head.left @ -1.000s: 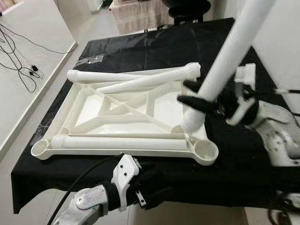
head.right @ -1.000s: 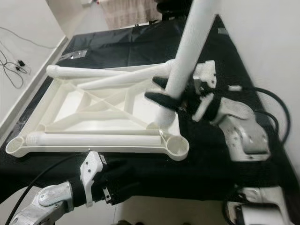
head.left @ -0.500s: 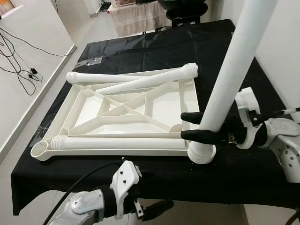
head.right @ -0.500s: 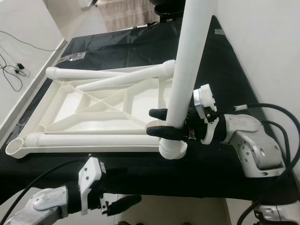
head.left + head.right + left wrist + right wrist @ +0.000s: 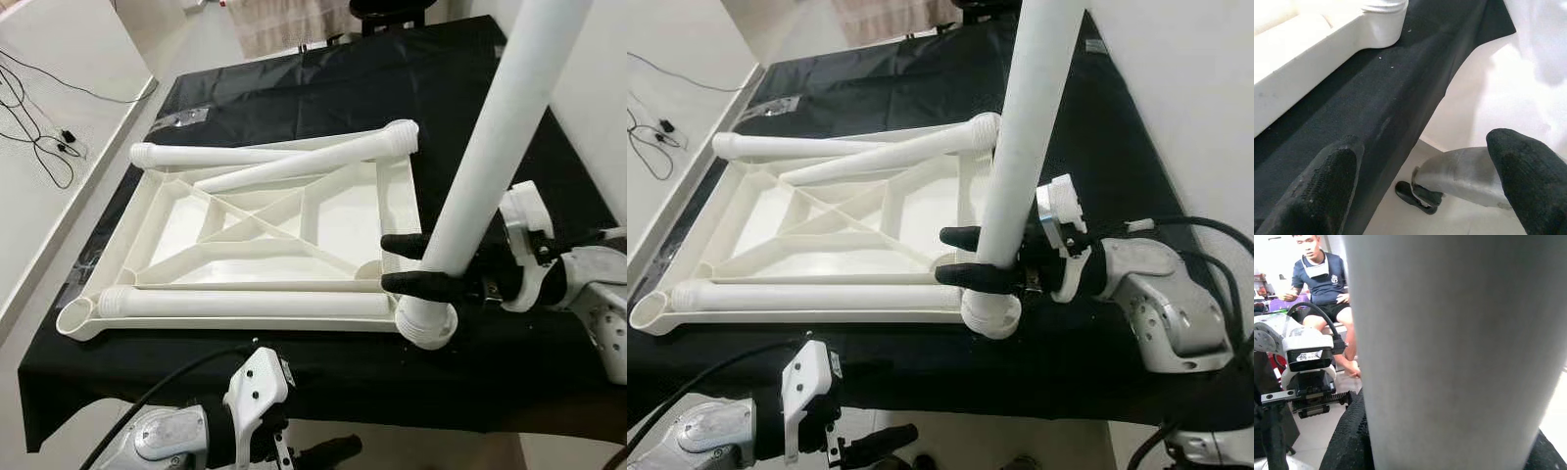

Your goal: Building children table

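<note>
So I'm gripping one white table leg (image 5: 487, 157) with my right gripper (image 5: 409, 264), both black fingers closed around it low down, just above its wide threaded end. The leg is standing nearly upright, leaning a little, and its bottom end is sitting right in the round corner socket (image 5: 428, 323) of the upside-down white tabletop (image 5: 265, 230), the near corner on my right side. The gripper is coming in from the right, so the leg is directly between my fingers and the tabletop frame is just beside them.

The tabletop is lying flat on a black cloth (image 5: 333, 88) covering the table. Three more legs are lying across it: one along the near edge (image 5: 245, 304), one along the far edge (image 5: 211, 155), and one slanting from the middle to the far right corner (image 5: 313, 162).

My left gripper (image 5: 1425, 191) is hanging below the front edge of the table with its fingers spread wide, holding nothing. In the right wrist view a person (image 5: 1322, 284) is sitting in the background.
</note>
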Robot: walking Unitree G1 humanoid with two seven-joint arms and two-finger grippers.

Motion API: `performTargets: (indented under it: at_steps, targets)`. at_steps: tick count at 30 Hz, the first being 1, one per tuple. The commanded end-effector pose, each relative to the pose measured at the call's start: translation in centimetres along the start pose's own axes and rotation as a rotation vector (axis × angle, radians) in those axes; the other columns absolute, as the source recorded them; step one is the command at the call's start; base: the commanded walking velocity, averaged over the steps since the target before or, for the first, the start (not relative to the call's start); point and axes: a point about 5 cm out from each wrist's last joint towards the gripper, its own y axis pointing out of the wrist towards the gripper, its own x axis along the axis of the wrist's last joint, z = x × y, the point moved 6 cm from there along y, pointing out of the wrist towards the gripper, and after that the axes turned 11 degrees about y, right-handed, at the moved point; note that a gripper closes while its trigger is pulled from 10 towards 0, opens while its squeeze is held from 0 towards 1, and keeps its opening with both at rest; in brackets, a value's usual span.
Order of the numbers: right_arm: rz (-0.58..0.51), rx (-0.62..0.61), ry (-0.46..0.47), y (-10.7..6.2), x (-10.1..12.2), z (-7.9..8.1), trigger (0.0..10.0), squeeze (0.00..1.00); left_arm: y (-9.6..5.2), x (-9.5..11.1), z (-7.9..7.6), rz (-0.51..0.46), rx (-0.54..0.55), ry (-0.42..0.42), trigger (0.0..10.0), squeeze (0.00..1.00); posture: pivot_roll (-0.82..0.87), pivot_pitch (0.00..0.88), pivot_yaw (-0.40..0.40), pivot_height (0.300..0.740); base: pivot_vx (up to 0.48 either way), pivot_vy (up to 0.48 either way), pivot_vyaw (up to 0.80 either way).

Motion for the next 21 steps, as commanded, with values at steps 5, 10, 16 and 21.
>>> performTargets:
  at_steps: [5,10,16,21]
  targets:
    - [0.033,0.009,0.026,-0.3,-0.4,-0.2,10.0,0.00,-0.6,-0.3,-0.3,0.030,0.002,-0.006,10.0,0.00,0.01,0.314,0.208,0.740,0.000,0.000,0.00]
    - [0.054,0.022,0.017,-0.5,-0.3,0.0,10.0,0.00,-0.6,-0.2,-0.3,0.027,0.007,-0.012,10.0,0.00,0.01,0.314,0.206,0.740,0.000,0.000,0.00]
    - [0.091,0.059,-0.025,-0.1,-0.4,0.7,10.0,0.00,-0.5,-0.2,-0.2,0.024,0.013,-0.017,10.0,0.00,0.01,0.316,0.201,0.740,0.000,0.000,0.00]
    - [0.093,0.049,-0.109,0.6,0.5,0.7,10.0,0.00,-0.3,-0.2,-0.2,0.021,0.016,-0.021,10.0,0.00,0.00,0.316,0.202,0.740,0.000,0.000,0.00]
